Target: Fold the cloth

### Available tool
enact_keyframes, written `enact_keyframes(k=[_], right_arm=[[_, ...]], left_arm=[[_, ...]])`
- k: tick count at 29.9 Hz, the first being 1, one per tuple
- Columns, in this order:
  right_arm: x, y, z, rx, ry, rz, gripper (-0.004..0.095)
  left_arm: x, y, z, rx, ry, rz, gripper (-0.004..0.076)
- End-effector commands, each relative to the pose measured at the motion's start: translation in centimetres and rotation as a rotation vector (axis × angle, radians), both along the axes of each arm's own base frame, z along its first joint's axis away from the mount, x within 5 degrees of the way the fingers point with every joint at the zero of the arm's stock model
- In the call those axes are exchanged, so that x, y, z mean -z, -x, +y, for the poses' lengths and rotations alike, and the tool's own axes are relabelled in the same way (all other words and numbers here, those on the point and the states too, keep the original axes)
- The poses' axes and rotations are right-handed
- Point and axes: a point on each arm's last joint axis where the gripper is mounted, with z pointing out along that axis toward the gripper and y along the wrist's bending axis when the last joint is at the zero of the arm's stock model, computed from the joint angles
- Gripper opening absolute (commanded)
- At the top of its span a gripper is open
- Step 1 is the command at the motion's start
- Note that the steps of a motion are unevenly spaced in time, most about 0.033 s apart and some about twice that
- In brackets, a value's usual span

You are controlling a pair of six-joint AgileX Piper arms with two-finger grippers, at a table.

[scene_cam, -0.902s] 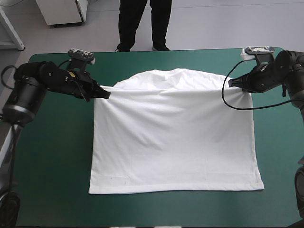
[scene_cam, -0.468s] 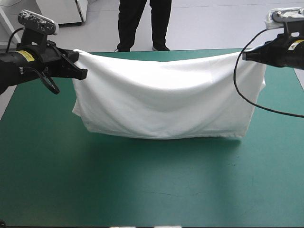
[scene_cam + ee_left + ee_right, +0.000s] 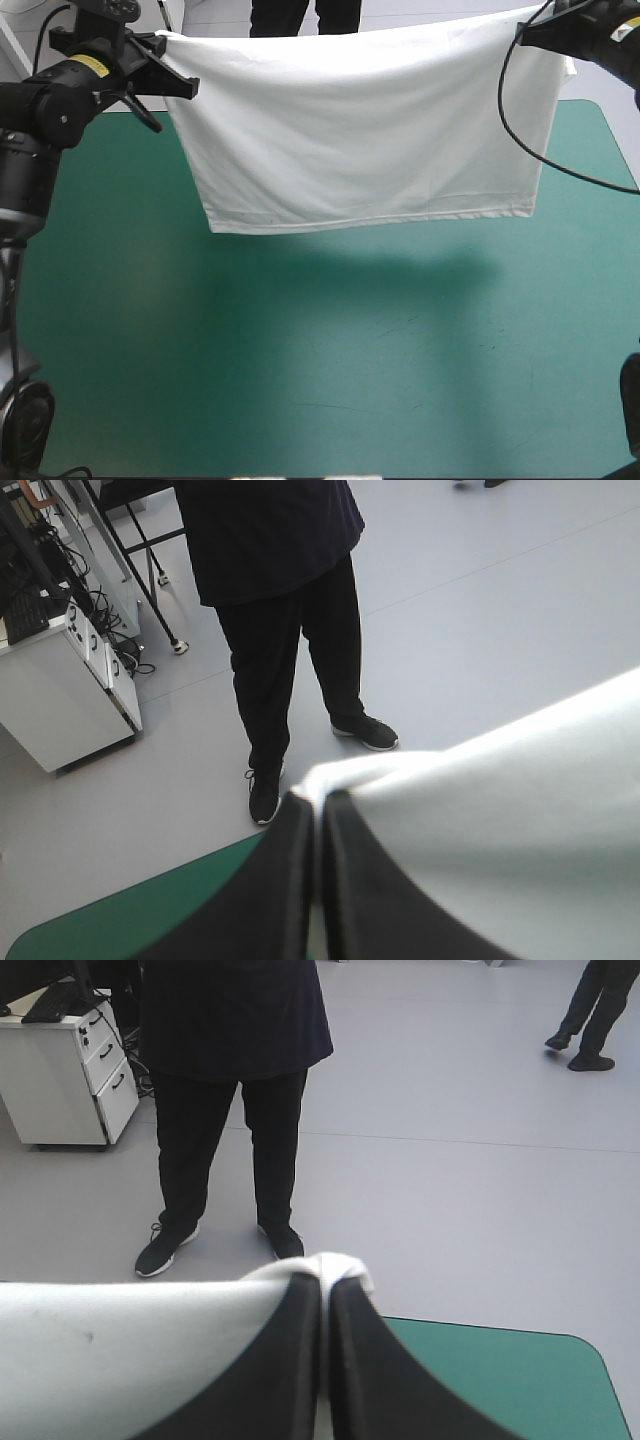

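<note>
Left claw [image 3: 318, 802] and right claw [image 3: 325, 1285], each pinched tight on an upper corner, hold the T-shirt [image 3: 360, 130] hanging above the teal-green worktop [image 3: 300, 350]; apparently no fold made yet, all folding is left to do.

The high view looks forward and down from above and behind the robot, wide enough to take in most of the teal-green surface [image 3: 320, 380]. Each wrist view sits close above its own pincer, the left pincer [image 3: 318, 815] and the right pincer [image 3: 325, 1300], and faces level, out beyond the surface's far edge. All three views share the raised top edge of the T-shirt [image 3: 360, 110]. Each wrist view also catches a far corner of the surface.
</note>
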Motion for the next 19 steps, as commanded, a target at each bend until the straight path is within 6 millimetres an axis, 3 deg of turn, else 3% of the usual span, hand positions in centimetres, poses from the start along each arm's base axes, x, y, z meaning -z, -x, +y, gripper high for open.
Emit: enact_keyframes(k=[1, 5, 11, 19], right_arm=[[-1.5, -1.5, -0.2, 0.014, 0.001, -0.144, -0.0019], [-0.6, -4.3, -0.1, 0.001, -0.012, -0.169, -0.0019], [1.6, -7.3, 0.2, -0.045, -0.034, -0.142, -0.0019], [5.8, -8.6, 0.7, -0.107, -0.001, 0.147, -0.0019]], left_arm=[[-2.9, -1.2, -0.3, -0.006, 0.03, -0.206, -0.0008], [-3.1, -4.1, -0.4, -0.022, -0.013, -0.282, -0.0008], [-1.3, -7.4, 0.3, -0.053, -0.028, -0.235, -0.0008], [3.4, -8.2, 0.5, -0.023, -0.008, 0.126, -0.0009]])
